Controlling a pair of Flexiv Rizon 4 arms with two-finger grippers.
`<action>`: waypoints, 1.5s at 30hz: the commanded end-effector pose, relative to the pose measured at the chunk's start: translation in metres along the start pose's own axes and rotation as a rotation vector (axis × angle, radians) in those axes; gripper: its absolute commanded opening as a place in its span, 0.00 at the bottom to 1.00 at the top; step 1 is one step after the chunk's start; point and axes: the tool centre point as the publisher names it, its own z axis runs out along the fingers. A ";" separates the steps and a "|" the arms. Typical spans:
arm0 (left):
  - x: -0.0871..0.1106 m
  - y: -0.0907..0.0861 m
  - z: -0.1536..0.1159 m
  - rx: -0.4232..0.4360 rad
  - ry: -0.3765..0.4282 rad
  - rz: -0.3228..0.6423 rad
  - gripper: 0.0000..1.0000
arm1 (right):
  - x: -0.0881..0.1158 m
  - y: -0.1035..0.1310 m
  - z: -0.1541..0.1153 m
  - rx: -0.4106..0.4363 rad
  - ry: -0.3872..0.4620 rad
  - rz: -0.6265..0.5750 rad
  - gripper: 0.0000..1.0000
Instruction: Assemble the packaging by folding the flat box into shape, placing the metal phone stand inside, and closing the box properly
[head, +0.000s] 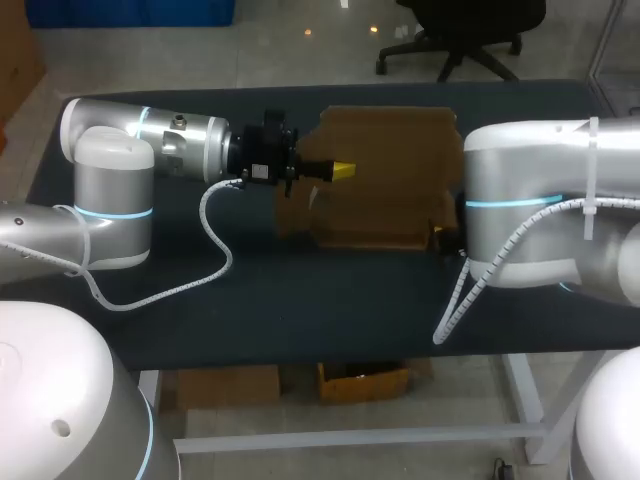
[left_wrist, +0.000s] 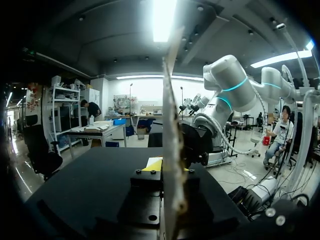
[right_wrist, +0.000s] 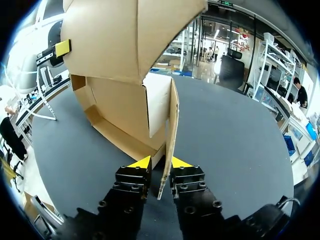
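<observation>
Closest up is the right gripper, with both yellow tips open around a thin flap of the cardboard box. The flap stands upright on edge between them. Box is only half folded: a low tray-like part sits on the black table and a big panel rears up over it. Left gripper comes in from the opposite side and is clamped on that tall panel. From its own wrist cam the cardboard runs edge-on right between the tips, touching both. Seen from overhead, the box sits mid-table toward the far edge, between the two arms, and the right arm has its bulky elbow hiding its gripper.
</observation>
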 end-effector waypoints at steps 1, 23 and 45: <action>0.001 0.001 0.001 0.000 -0.001 0.000 0.00 | 0.006 -0.001 -0.001 -0.009 -0.012 0.005 0.20; 0.001 0.001 0.001 0.000 -0.001 0.000 0.00 | 0.019 -0.012 -0.010 -0.015 -0.041 0.051 0.25; 0.001 0.001 0.001 0.000 -0.001 0.000 0.00 | 0.030 0.000 -0.003 -0.053 -0.027 0.050 0.29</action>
